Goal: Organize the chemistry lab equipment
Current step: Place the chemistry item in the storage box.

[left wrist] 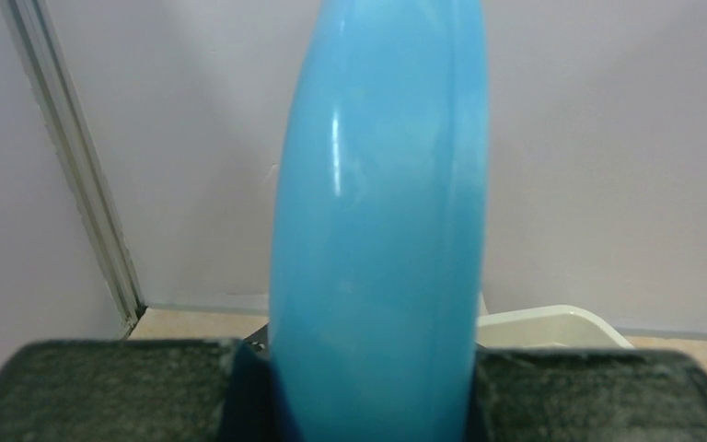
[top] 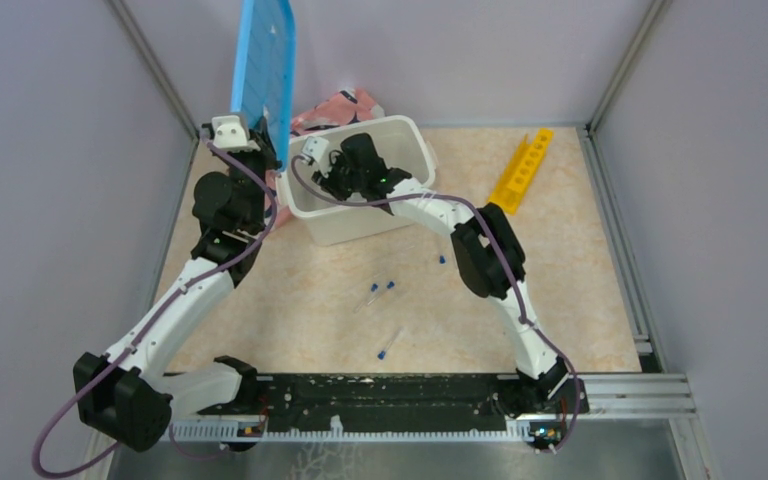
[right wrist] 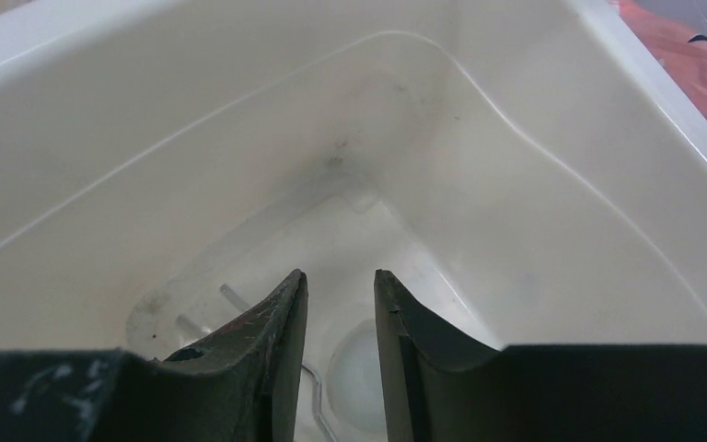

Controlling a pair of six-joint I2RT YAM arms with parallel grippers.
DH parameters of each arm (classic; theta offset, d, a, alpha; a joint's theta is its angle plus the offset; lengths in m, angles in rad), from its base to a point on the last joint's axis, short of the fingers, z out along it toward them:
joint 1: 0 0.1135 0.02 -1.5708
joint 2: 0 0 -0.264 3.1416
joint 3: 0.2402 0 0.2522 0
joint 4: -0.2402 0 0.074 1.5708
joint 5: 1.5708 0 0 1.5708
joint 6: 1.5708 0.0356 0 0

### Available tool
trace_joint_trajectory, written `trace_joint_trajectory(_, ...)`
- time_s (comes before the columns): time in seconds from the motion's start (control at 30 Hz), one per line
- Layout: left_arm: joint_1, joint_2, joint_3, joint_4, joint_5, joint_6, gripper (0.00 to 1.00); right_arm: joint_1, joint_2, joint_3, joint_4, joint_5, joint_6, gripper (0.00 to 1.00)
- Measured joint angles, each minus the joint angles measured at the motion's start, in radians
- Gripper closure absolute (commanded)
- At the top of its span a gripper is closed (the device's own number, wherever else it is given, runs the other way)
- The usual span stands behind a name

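Blue lid (top: 265, 65) stood upright, clamped in the left gripper (left wrist: 368, 396) to keep the white bin (top: 360, 225) open, while the right gripper (right wrist: 341, 322), jaws slightly parted and empty, hung inside above a whitish round dish (resting on the bin's floor). Blue-capped tubes (top: 383, 354) lay on the table (top: 290, 300), likely awaiting the yellow rack (top: 522, 170) beyond.

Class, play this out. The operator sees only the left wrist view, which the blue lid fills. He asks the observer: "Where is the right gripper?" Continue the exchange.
Observer: The right gripper is down inside the white bin, jaws apart, gripping nothing.
Operator: Is anything in the bin?
Observer: A small whitish round dish lies on its floor.
Operator: What lies outside it?
Observer: Four blue-capped tubes lie on the table in front of the bin.
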Motion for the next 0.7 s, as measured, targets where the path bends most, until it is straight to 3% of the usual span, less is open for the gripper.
trace_joint_trajectory(0.4, -0.001, 0.007, -0.025, 0.091, 0.02, 0.109, 1.0, -0.029, -0.013, 0.001, 0.075, 0.065, 0.089, 0.52)
trace_joint_trajectory(0.7, -0.076, 0.008, -0.047, 0.187, 0.024, 0.27, 1.0, -0.062, -0.184, -0.061, 0.109, 0.202, 0.232, 0.48)
